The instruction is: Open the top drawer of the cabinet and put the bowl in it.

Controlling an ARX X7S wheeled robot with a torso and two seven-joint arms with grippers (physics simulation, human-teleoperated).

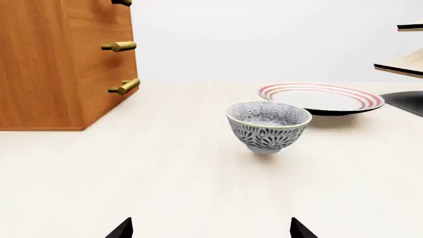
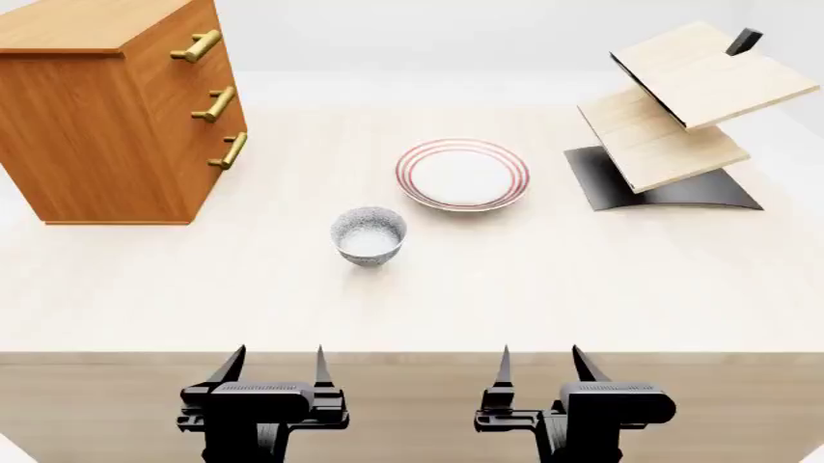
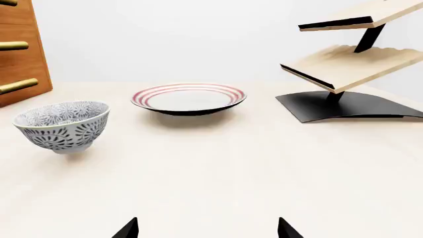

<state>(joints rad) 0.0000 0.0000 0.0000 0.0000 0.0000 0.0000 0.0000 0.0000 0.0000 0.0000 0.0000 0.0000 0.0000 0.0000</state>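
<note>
The orange-brown cabinet (image 2: 110,116) stands at the table's far left, all three drawers shut. Its top drawer (image 2: 180,39) carries a brass bar handle (image 2: 197,45). The cabinet (image 1: 59,64) also fills one side of the left wrist view. The speckled blue-grey bowl (image 2: 369,234) sits upright on the table between cabinet and plate, seen too as the bowl (image 1: 268,125) and the bowl (image 3: 61,125). My left gripper (image 2: 274,367) and right gripper (image 2: 541,365) hover at the near table edge, both open and holding nothing, well short of the bowl.
A white plate with red rings (image 2: 462,175) lies just beyond the bowl. A pale wooden tilted shelf rack (image 2: 676,106) on a black base stands at the far right. The pale table (image 2: 515,280) ends just ahead of my grippers.
</note>
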